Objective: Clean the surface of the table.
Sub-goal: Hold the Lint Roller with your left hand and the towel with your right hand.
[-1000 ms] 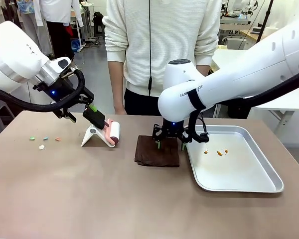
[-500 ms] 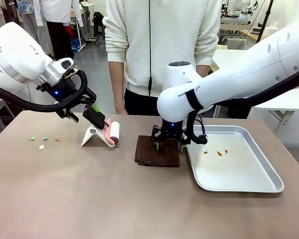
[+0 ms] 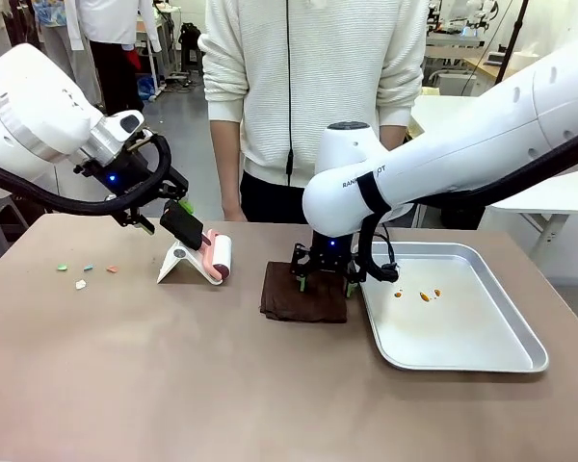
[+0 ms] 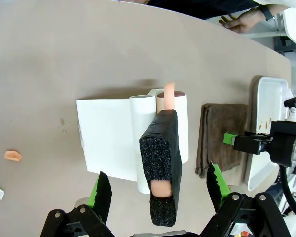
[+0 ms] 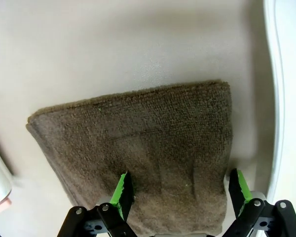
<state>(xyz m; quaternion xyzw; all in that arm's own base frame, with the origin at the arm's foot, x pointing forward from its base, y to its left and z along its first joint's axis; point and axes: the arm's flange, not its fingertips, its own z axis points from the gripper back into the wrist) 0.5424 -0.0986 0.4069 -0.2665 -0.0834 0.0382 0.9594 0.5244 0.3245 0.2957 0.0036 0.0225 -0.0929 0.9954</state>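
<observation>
The brownish-taupe table (image 3: 173, 385) carries small coloured crumbs (image 3: 85, 272) at its left. A lint roller (image 3: 215, 256) with a pink frame leans on a white stand (image 3: 178, 262). Its black foam handle (image 4: 161, 158) lies between the fingers of my left gripper (image 4: 158, 174), which is open and not touching it. In the front view the left gripper (image 3: 178, 217) hangs just left of the roller. A folded brown cloth (image 3: 303, 294) lies mid-table. My right gripper (image 3: 326, 282) is open over the cloth's right part (image 5: 138, 148), with green fingertips (image 5: 122, 185) down at its surface.
A metal tray (image 3: 501, 361) holding a few orange bits (image 3: 424, 295) sits right of the cloth, close to my right gripper. A person in a white sweater stands at the far edge, one hand (image 4: 239, 19) near the table. An orange crumb (image 4: 12, 156) lies on the table.
My left arm has shifted slightly to the right by the roller handle. The right gripper has edged a little to the left over the cloth.
</observation>
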